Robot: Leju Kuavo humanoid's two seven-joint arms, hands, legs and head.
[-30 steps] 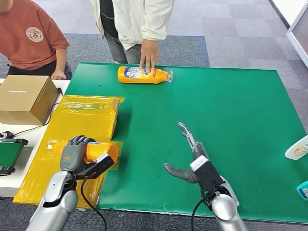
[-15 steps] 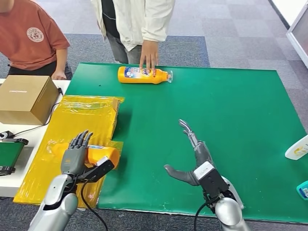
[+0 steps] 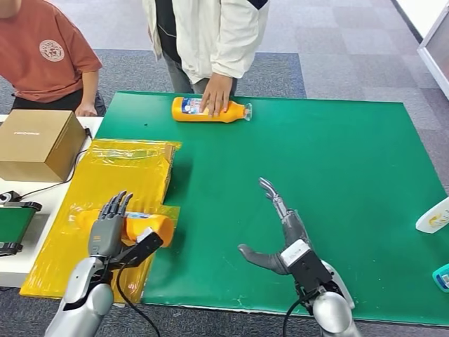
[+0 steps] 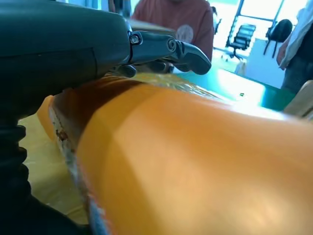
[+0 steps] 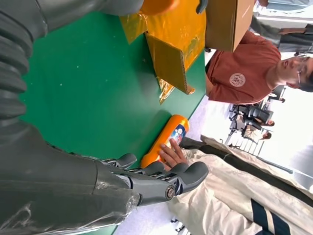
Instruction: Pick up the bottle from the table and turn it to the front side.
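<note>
Green table (image 3: 328, 182) with a bottle (image 3: 209, 109) lying at its far edge under a person's hand (image 3: 215, 94). Right hand (image 3: 275, 235) hovers empty, fingers spread; left hand (image 3: 109, 226), fingers extended, rests on an orange bottle (image 3: 151, 225).

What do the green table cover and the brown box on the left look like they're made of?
Green table cover: seemingly a thin matte mat, perhaps felt or rubber; flat, with barely any glare. Brown box: likely corrugated cardboard, with a dull tan surface and folded edges.

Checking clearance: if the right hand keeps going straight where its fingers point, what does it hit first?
Probably nothing near: bare green mat lies ahead of the right hand. The far bottle sits left of that line.
</note>
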